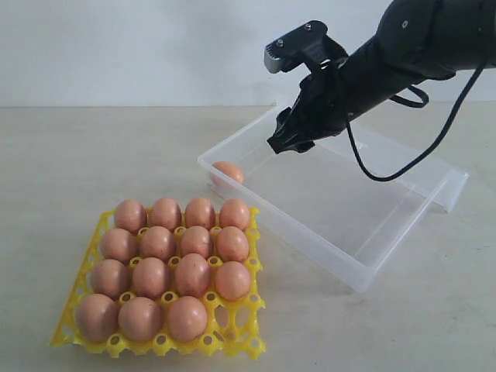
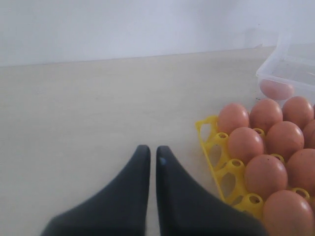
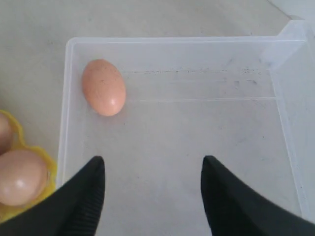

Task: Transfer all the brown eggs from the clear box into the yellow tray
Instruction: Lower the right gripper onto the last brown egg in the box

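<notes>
Several brown eggs [image 1: 166,266] fill the yellow tray [image 1: 232,329] at the front left; its front right cup is bare. One brown egg [image 1: 227,170] [image 3: 103,87] lies in the near left corner of the clear box [image 1: 341,260]. My right gripper [image 1: 288,136] [image 3: 153,164] hangs open above the box, up and to the right of that egg, with nothing between its fingers. My left gripper [image 2: 153,151] is shut over bare table, left of the tray [image 2: 209,142], and does not show in the exterior view.
The box's clear lid [image 1: 438,182] lies open behind it at the right. A black cable [image 1: 387,167] loops down from the right arm over the box. Pale tabletop [image 1: 70,163] spreads left of the box and tray.
</notes>
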`<state>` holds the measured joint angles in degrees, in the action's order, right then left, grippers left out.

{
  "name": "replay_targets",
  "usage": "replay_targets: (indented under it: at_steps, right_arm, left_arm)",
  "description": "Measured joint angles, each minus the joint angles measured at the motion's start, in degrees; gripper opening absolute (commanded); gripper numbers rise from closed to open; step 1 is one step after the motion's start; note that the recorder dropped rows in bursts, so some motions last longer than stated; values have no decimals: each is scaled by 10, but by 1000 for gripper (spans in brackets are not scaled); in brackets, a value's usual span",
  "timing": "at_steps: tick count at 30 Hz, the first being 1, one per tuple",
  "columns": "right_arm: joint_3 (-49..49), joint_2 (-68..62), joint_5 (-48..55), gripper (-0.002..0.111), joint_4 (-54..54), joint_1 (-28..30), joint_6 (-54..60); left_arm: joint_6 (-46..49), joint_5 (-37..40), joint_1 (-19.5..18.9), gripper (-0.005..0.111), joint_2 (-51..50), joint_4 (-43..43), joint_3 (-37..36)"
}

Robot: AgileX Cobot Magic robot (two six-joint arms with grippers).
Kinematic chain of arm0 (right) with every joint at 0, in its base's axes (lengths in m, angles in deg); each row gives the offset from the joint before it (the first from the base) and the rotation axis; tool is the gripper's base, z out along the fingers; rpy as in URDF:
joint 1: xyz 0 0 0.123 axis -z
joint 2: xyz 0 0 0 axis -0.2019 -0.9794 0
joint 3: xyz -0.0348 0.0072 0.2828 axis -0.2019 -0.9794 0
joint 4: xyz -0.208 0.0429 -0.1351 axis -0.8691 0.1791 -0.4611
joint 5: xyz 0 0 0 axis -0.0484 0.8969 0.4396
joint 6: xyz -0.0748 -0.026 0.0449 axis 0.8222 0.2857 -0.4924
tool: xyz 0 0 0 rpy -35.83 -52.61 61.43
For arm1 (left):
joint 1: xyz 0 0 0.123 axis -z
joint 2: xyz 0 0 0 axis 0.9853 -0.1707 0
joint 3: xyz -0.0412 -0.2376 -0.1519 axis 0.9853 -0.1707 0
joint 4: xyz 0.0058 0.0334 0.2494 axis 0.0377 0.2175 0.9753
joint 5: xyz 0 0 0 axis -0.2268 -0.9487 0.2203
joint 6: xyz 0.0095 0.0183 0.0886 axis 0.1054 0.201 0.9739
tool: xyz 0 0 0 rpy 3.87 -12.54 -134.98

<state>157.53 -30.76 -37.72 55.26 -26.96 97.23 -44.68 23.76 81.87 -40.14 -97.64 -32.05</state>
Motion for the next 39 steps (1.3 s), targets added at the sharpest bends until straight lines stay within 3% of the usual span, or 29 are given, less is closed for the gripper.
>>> replay_targets:
  at_steps: [9, 20, 39]
  right_arm:
    - [70, -101, -33, 51, 21, -13, -15]
    - [264, -231, 64, 51, 21, -13, 48]
    - [276, -264, 161, 51, 27, -13, 105]
  left_arm:
    - [0, 0, 0, 4, 0, 0, 0]
    - [0, 0, 0, 4, 0, 0, 0]
    - [0, 0, 0, 4, 0, 0, 0]
